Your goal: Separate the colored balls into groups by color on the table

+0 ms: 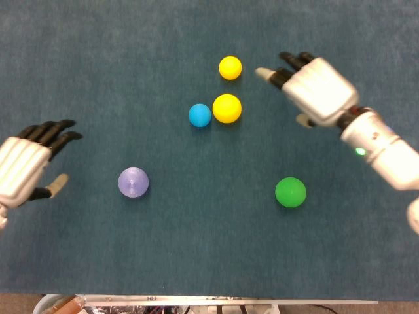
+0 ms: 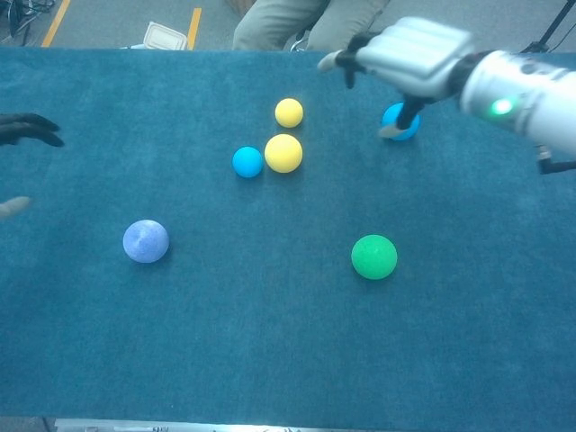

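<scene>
A purple ball (image 1: 133,182) (image 2: 146,241) lies alone at the left. My left hand (image 1: 26,167) (image 2: 25,129) is open well to its left, fingers spread, holding nothing. A small blue ball (image 1: 200,115) (image 2: 247,162) touches a yellow ball (image 1: 227,108) (image 2: 283,153), and a second yellow ball (image 1: 230,67) (image 2: 289,112) lies just behind them. My right hand (image 1: 314,88) (image 2: 409,58) hovers open over the larger blue ball (image 2: 402,124). That ball is hidden in the head view and partly covered by the thumb in the chest view. A green ball (image 1: 290,192) (image 2: 373,256) sits nearer the front.
The blue-green cloth table (image 1: 196,248) carries only the balls. Beyond its far edge a seated person's legs (image 2: 310,22) and a white box (image 2: 165,36) on the floor show in the chest view.
</scene>
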Tool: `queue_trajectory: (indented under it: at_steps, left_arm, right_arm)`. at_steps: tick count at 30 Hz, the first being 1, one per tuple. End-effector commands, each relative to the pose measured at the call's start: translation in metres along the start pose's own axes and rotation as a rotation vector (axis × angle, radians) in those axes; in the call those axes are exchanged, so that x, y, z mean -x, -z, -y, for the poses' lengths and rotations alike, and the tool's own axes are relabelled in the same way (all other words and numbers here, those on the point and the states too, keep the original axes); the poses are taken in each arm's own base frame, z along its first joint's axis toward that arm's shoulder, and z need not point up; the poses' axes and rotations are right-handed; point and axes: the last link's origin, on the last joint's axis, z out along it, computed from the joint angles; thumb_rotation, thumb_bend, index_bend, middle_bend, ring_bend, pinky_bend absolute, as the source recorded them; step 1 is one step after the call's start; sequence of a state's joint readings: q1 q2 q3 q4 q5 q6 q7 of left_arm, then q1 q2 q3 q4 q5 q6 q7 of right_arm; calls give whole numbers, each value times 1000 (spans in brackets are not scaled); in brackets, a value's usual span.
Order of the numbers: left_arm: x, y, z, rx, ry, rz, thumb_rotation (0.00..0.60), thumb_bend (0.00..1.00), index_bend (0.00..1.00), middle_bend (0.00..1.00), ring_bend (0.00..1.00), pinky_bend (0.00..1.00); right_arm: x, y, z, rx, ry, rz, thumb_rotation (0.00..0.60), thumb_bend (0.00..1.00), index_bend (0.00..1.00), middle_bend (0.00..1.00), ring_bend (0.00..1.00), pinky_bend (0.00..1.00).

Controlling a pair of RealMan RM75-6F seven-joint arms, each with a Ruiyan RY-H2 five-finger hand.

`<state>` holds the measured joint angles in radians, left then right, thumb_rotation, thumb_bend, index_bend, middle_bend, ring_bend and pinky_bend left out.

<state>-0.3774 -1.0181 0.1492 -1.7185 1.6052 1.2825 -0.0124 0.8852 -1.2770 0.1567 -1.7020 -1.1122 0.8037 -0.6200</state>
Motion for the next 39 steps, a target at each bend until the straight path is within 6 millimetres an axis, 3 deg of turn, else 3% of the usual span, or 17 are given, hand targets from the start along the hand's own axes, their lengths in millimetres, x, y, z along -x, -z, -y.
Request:
queue_trajectory:
  at_steps: [1,7,14,31,39]
  left_arm:
    - [-5,19,5,-36,-3,-17,600,325,190,129,148,229]
    - [-5,43,15,-105,14,-32,600,324,190,128,148,226]
    - [-5,59,22,-152,34,-44,600,324,190,126,148,222]
    - [-2,74,30,-193,73,-54,600,324,190,124,148,215]
    - [-3,76,32,-198,88,-55,600,324,190,122,147,206]
  right_arm:
    - [2,-27,17,-20,37,6,600,88,134,346,119,252]
    - [8,-58,46,-54,82,9,600,47,134,332,119,252]
    - [17,-81,66,-72,129,20,600,42,134,328,119,252]
    - [35,-109,84,-48,163,59,600,44,142,328,119,252]
    - [41,-116,88,-40,169,70,600,70,223,344,123,252]
